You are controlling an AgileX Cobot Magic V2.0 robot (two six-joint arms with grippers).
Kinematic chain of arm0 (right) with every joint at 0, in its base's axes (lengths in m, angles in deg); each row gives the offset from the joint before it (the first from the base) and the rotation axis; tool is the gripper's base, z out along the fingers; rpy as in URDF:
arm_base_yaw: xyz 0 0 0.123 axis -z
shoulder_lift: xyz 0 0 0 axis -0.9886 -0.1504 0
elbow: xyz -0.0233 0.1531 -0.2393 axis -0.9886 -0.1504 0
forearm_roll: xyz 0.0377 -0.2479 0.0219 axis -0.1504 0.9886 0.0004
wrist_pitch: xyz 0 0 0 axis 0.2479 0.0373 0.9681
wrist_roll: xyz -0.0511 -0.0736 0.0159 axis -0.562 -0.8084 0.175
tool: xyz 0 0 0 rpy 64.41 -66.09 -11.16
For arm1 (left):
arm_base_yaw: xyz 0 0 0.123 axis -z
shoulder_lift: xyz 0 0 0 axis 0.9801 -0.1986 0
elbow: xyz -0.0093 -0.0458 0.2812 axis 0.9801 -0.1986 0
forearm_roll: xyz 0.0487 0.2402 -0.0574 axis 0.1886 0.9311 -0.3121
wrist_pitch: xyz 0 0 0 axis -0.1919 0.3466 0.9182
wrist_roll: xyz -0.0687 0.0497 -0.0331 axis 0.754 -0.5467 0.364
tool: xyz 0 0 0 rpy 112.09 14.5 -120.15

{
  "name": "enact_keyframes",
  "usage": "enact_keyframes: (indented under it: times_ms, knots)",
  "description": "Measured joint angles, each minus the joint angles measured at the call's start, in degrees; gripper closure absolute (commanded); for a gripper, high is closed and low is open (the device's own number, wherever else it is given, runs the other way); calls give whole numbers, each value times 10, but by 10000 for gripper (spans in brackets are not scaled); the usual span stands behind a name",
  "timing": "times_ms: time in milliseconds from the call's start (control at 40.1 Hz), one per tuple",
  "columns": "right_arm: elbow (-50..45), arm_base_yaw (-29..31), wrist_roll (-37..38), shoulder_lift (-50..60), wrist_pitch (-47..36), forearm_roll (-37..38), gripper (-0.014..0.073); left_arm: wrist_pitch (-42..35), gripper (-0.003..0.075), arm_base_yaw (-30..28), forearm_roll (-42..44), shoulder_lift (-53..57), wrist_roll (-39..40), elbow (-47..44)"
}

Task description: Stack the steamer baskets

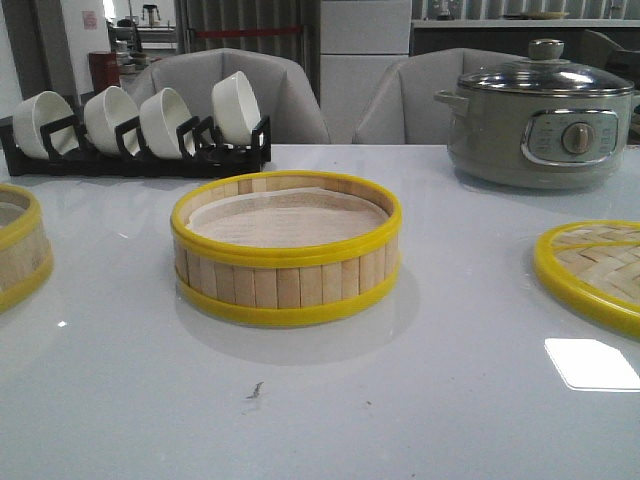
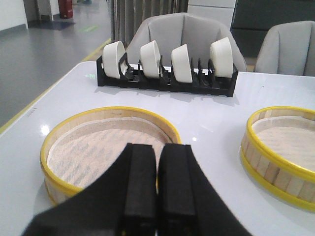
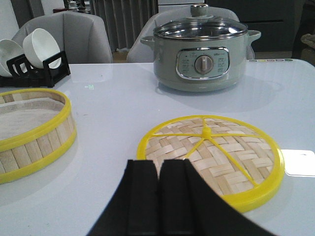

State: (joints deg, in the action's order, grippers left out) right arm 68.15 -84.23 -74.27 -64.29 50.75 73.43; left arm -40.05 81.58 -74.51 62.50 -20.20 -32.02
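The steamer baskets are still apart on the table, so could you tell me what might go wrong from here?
Three risks, as I judge them:

1. The left gripper is shut with the left basket ahead of it. Unless it opens, it may only push the basket.

2. Both baskets hold a loose-looking liner. Stacking onto the centre basket could crease it.

3. The lid has a similar yellow rim. The right gripper, close to it, might take the lid instead.

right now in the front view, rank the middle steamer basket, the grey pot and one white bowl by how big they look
1. Middle steamer basket, widest in view, though nearest the camera.
2. Grey pot, farther back, so its real size against the basket is unsure.
3. White bowl, clearly smallest.
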Motion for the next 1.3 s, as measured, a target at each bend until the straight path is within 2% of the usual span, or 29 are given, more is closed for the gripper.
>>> enact_keyframes:
  times_ms: [224,299,399,773,1297]
  knots:
    - [0,0,0,0,0,0,574,179,635,20,48,-209,0,320]
    - [0,0,0,0,0,0,574,213,635,20,59,-262,0,392]
    - [0,0,0,0,0,0,574,244,635,20,64,-312,0,441]
    - [0,0,0,0,0,0,574,289,635,20,60,-364,0,450]
    - [0,0,0,0,0,0,574,263,635,20,70,-369,-7,450]
